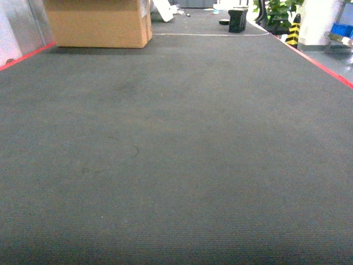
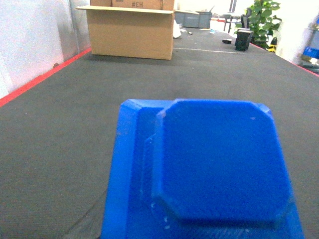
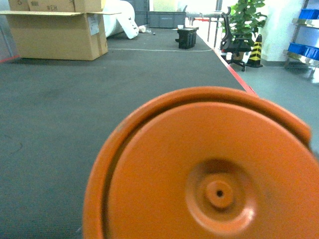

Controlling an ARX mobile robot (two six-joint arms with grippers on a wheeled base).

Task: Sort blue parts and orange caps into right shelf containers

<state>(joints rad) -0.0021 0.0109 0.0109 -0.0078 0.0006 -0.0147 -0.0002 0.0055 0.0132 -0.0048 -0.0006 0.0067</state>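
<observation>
Head view: a broad dark grey carpeted table top [image 1: 176, 165] with red edge lines, a cardboard box [image 1: 98, 22] at the far left, a small black object [image 1: 237, 19] and a potted plant [image 1: 281, 11] beyond. Neither arm nor tool appears in this view.

Left wrist view: a blue part [image 2: 219, 159], blocky with chamfered corners and a stepped face, fills the lower frame directly before the camera. It looks carried at the left tool; that tool is pinching the part.

Right wrist view: an orange cap [image 3: 214, 174], seen end-on with a round face and a small central boss, fills the lower frame. Its cylinder axis points roughly along the camera's line of sight. The right tool is pinching the cap.

Destination: blue bins on a metal shelf [image 3: 305, 30] sit at the far right edge of the right wrist view, past the red line and well apart from both items. A hazard-striped cone [image 3: 255, 50] stands nearby.

Judgement: the shelf lies forward and to the right of both arms, the right arm being nearer. The base must close that gap before any drop is possible; this reads as a transit stage, with both pieces apparently aboard and nothing yet deposited
</observation>
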